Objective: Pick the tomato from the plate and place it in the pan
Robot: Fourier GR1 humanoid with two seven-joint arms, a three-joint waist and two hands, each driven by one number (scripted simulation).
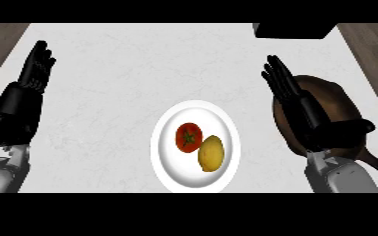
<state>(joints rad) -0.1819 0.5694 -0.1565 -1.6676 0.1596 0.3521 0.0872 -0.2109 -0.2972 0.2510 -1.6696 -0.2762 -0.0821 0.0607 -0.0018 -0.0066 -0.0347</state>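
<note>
2 hands (33,75) (295,100) flank plated tomato (188,137), untouched.

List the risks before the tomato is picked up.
The lemon lies against the tomato on the plate, so curling fingers may knock or grab it instead. The right hand covers much of the pan, so judging where to set the tomato down may be hard.

White counter (118,80) bears plate (166,167) and pan (336,97)
</note>
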